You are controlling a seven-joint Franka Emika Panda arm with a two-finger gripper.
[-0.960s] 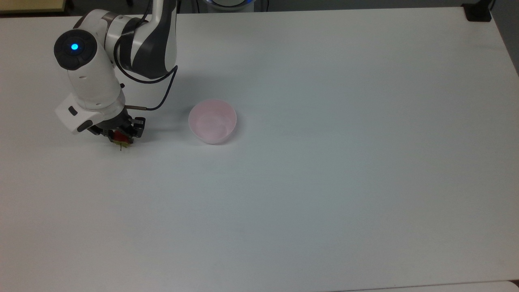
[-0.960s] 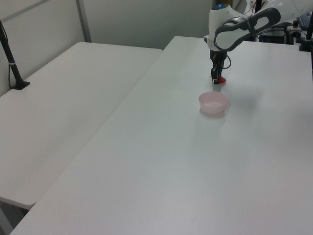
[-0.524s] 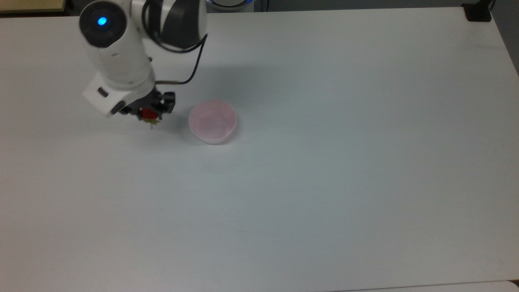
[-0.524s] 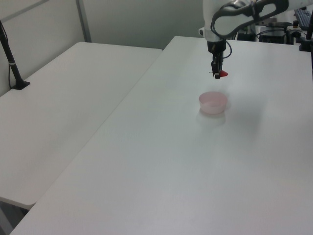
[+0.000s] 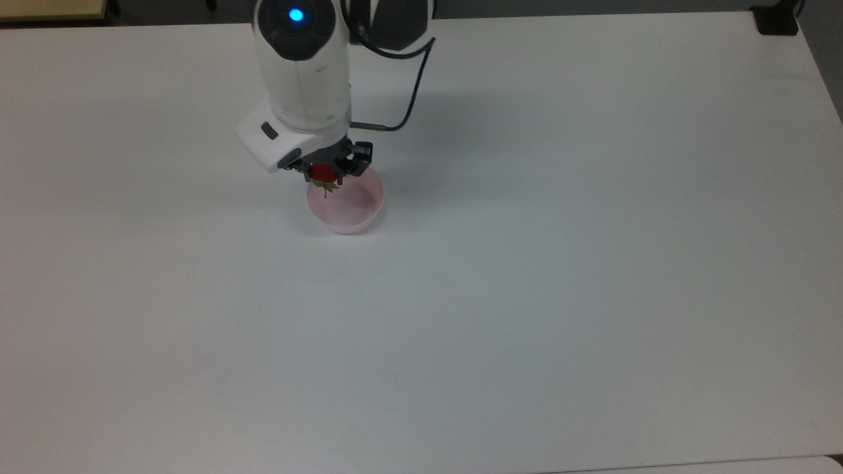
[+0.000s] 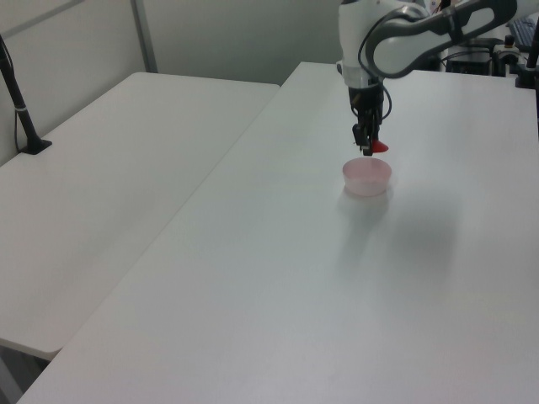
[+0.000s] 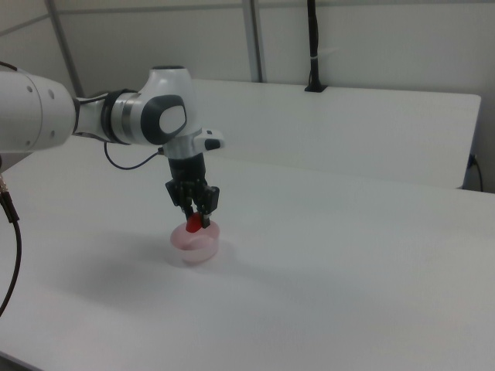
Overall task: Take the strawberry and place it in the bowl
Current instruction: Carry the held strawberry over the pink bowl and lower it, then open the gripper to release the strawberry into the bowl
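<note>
Tool [image 5: 326, 172] is clamping the strawberry [image 5: 323, 175] between its fingers — red body pinched, green leaves and stem hanging out below the grip in the top view. Strawberry [image 7: 194, 222] is hanging in the air over the bowl [image 5: 348, 204], not resting in it; in the right view it is sitting just above the rim. In the top view it is lining up over the bowl's upper-left edge rather than the centre. In the left view the tool [image 6: 365, 148] is pointing straight down, with the strawberry [image 6: 380, 146] showing as a red spot at its tip, just above the far side of the bowl [image 6: 367, 178]. Bowl [image 7: 196, 243] is standing upright on the white worktop [image 5: 527, 263] — pale pink. Arm [image 7: 116, 116] is reaching in from the right view's left.
</note>
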